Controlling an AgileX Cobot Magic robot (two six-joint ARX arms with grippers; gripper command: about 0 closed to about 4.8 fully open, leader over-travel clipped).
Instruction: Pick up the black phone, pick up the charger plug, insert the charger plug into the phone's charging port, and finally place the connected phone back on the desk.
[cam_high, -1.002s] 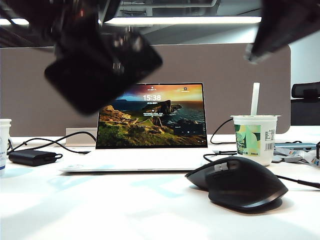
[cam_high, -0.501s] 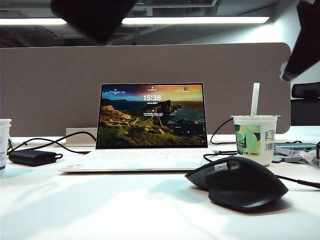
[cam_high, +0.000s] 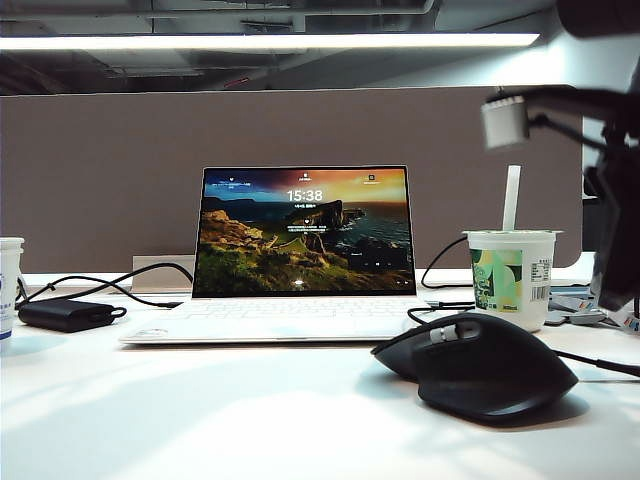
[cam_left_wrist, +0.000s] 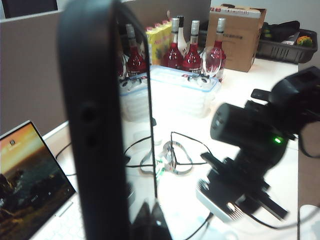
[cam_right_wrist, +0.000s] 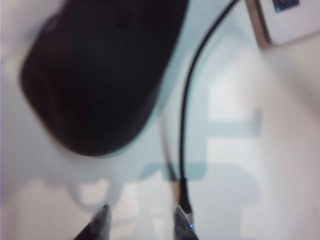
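An open laptop (cam_high: 300, 250) stands on the desk (cam_high: 200, 420) behind a black mouse (cam_high: 480, 365), beside a cup (cam_high: 510, 275).

One open white laptop (cam_high: 300, 260) with a lit landscape screen sits at the centre of the exterior view. One humped black computer mouse (cam_high: 480, 365) lies at lower right, one printed paper cup (cam_high: 510, 275) with one white straw (cam_high: 511, 197) behind it. One black rectangular power brick (cam_high: 62, 315) rests at left. The left wrist view shows one glossy black phone (cam_left_wrist: 100, 125), at least four red bottles (cam_left_wrist: 192, 47) and one brown cardboard box (cam_left_wrist: 237, 35).
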